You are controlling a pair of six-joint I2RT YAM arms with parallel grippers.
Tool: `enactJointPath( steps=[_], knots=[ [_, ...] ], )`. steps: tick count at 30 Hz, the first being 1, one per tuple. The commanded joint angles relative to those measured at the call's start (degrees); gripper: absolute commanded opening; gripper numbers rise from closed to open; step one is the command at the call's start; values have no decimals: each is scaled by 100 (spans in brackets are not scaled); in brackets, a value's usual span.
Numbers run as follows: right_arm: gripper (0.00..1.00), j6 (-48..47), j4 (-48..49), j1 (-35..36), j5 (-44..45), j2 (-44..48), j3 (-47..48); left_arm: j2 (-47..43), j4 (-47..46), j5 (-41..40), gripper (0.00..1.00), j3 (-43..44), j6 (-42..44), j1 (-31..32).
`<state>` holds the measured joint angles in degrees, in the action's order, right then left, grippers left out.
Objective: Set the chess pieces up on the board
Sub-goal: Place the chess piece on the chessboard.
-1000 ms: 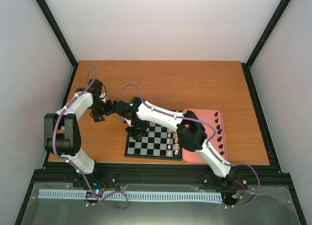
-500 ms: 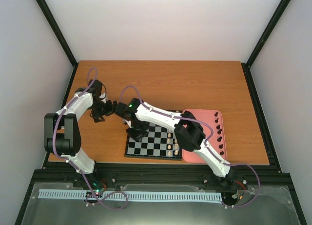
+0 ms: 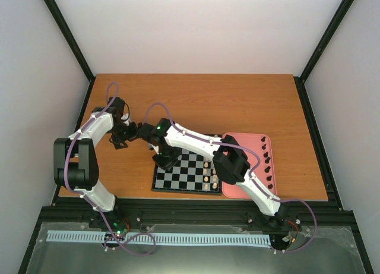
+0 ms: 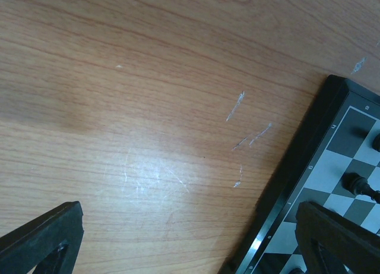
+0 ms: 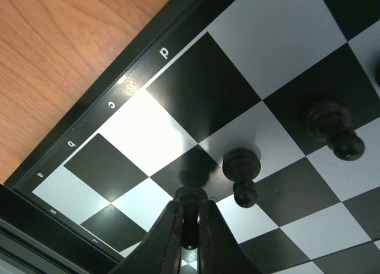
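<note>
The board lies at the table's front middle, checked black and pale grey. My right gripper reaches over its left edge. In the right wrist view that gripper is shut on a small black chess piece, held base-down close over a dark square by the lettered rim. Two more black pieces stand on squares beside it. My left gripper hovers over bare wood left of the board. Its jaws are wide open and empty, with the board's corner and a black piece at its right.
A pink tray touches the board's right side and holds a row of several black pieces. Cream pieces stand along the board's right columns. The right arm stretches across the board and tray. Black frame posts flank the table.
The right arm has hardly moved over the board with its piece. The left arm has not moved.
</note>
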<state>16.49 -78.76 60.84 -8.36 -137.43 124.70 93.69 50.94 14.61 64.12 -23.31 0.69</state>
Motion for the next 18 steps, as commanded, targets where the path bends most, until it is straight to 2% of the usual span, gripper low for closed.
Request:
enactJointPath(
  steps=[1,8,18],
  knots=[
    [8,-67,-34,-11,20,-83,184,-116,-41,24,100,31,-36,-16],
    [9,-65,-78,-11,6,-70,160,-108,-49,16,100,22,-40,-16],
    [21,-111,-78,-10,-15,-37,157,-79,-48,35,100,33,-39,-16]
  ],
)
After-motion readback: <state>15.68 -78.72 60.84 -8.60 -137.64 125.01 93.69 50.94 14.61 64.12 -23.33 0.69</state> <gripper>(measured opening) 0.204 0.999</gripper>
